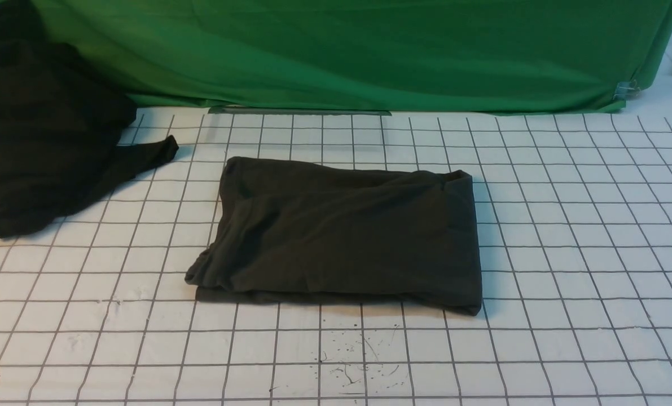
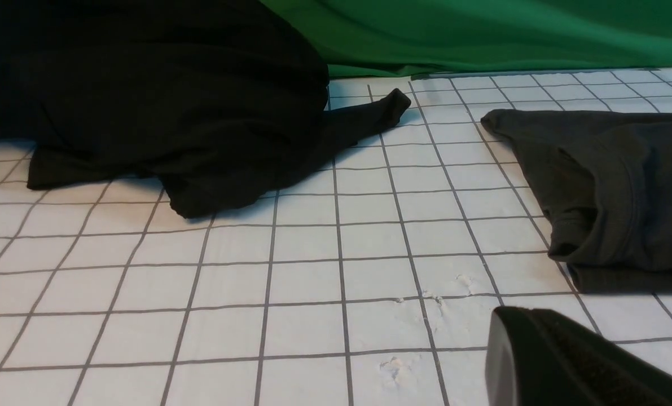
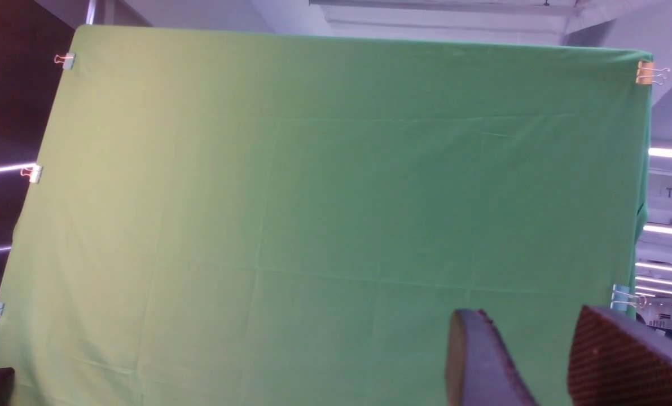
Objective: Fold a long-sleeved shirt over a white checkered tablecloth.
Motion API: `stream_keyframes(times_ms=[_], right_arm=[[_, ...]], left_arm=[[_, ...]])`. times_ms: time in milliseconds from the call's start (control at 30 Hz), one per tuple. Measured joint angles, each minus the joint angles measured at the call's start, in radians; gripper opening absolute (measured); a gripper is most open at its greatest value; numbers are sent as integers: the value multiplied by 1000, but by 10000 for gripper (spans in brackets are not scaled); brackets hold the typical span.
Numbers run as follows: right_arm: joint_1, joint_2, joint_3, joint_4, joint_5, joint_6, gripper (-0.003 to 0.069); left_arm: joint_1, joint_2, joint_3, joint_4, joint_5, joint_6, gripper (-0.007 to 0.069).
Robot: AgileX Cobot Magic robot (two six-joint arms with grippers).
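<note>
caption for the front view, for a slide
Dark shirt folded into a compact bundle on a white checkered tablecloth, a black garment heap at left.

Ceiling strips glow white; blurred fingers (image 3: 623, 361) sit before sharper green cloth (image 3: 336, 169).

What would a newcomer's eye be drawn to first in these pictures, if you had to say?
Probably the dark folded shirt, lying in the middle of the white checkered tablecloth. Next might come the blacker garment heap at the far left, one narrow end trailing onto the cloth. Behind both, the vivid green backdrop stretches along the far edge.
</note>
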Motion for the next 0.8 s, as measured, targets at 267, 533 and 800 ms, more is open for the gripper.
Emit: stream_keyframes(times_ms=[267, 533, 800], right_arm=[[0, 0, 0, 0, 0, 0, 241], [-37, -6, 4, 0, 82, -8, 241], [-286, -14, 258, 0, 263, -57, 242]], left_arm=[[0, 0, 0, 0, 0, 0, 4], [0, 0, 0, 0, 0, 0, 4], [0, 0, 0, 0, 0, 1, 4]])
